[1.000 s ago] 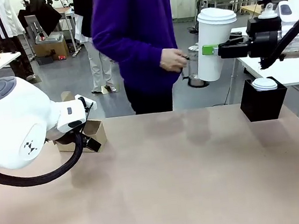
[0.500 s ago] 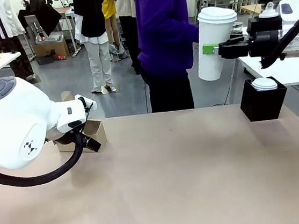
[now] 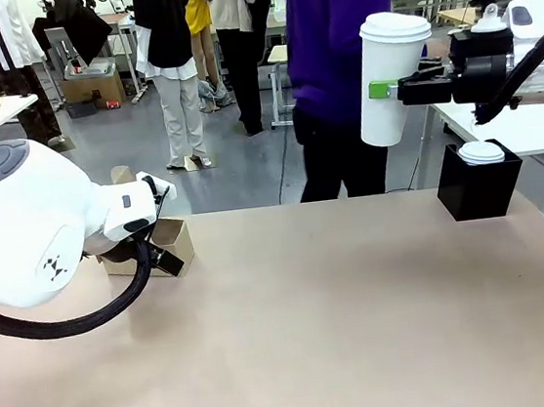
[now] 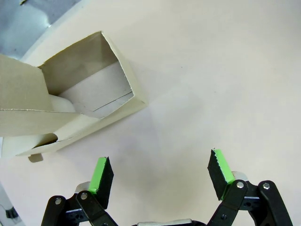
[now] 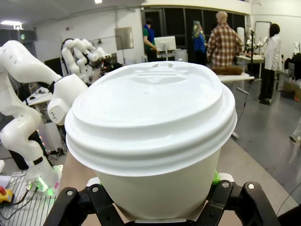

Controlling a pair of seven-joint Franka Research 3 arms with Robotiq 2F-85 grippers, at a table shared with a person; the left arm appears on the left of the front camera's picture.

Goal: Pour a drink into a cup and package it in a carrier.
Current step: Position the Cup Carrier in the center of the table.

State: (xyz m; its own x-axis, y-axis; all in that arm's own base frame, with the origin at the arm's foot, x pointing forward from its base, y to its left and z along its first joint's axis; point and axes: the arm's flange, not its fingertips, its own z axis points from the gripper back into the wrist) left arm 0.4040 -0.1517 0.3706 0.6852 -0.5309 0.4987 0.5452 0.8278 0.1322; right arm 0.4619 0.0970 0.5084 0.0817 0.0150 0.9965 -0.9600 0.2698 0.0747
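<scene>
— Status of cup (image 3: 388, 53)?
— Found lidded, pinched upright by right gripper (image 3: 382, 90), aloft over desk's (image 3: 317, 336) right side. Left gripper (image 4: 160, 176): fingers spread, empty.
— Handling?
— Advised level carriage, steady grip below lid.

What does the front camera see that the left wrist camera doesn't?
Front view alone: the right gripper, shut on the tall white lidded cup and holding it in the air; a black box with a shorter white lidded cup at its top; and a person in purple behind the table. Left wrist view alone: the left gripper, open and close up, and the pale inside of the small brown cardboard box. Both: that open box and the tan table.
</scene>
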